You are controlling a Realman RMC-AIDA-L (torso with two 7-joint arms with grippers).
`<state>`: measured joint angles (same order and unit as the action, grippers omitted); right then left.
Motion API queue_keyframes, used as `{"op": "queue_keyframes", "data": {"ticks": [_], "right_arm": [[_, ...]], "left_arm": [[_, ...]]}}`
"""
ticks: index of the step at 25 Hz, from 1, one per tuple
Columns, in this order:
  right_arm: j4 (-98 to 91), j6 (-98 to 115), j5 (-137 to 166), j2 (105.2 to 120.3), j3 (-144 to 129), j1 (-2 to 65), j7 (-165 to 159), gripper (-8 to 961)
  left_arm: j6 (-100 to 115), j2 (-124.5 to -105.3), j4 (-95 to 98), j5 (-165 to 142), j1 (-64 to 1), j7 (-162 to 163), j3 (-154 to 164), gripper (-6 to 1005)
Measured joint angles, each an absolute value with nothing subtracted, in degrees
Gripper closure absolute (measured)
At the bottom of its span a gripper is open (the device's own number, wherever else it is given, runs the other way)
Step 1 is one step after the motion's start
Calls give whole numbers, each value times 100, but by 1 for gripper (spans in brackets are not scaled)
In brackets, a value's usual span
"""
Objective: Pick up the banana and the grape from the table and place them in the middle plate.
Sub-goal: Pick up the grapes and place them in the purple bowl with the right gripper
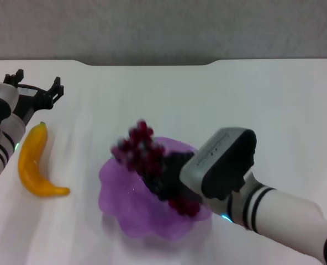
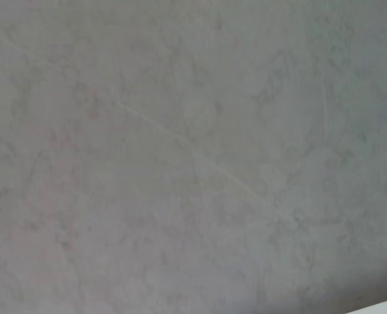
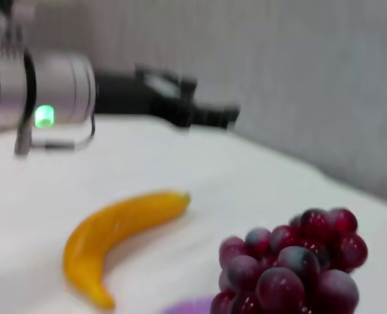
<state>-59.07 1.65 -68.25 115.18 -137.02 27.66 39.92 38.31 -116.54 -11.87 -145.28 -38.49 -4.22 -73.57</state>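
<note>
The grape (image 1: 144,152), a dark red-purple bunch, hangs tilted over the middle plate (image 1: 125,212), a translucent purple bowl with a wavy rim. My right gripper (image 1: 163,175) is shut on the bunch's lower part; its fingers are mostly hidden by grapes and the grey wrist housing (image 1: 221,163). The grape also fills the near part of the right wrist view (image 3: 291,268). The banana (image 1: 32,165) lies on the white table (image 1: 207,99) to the left of the plate, also seen in the right wrist view (image 3: 115,229). My left gripper (image 1: 37,88) is open and empty, above the table beyond the banana's stem end.
The table's far edge (image 1: 152,63) meets a grey wall. The left wrist view shows only a grey mottled surface (image 2: 193,157). The left arm (image 3: 43,91) with a green light shows beyond the banana in the right wrist view.
</note>
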Motion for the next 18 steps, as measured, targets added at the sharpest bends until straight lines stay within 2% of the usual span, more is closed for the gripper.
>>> {"op": "queue_keyframes", "data": {"ticks": [18], "right_arm": [[-5229, -626, -6990, 11523, -13290, 3119, 3506, 456]], "left_arm": [[3842, -11663, -1186, -14528, -3867, -439, -7356, 105]]}}
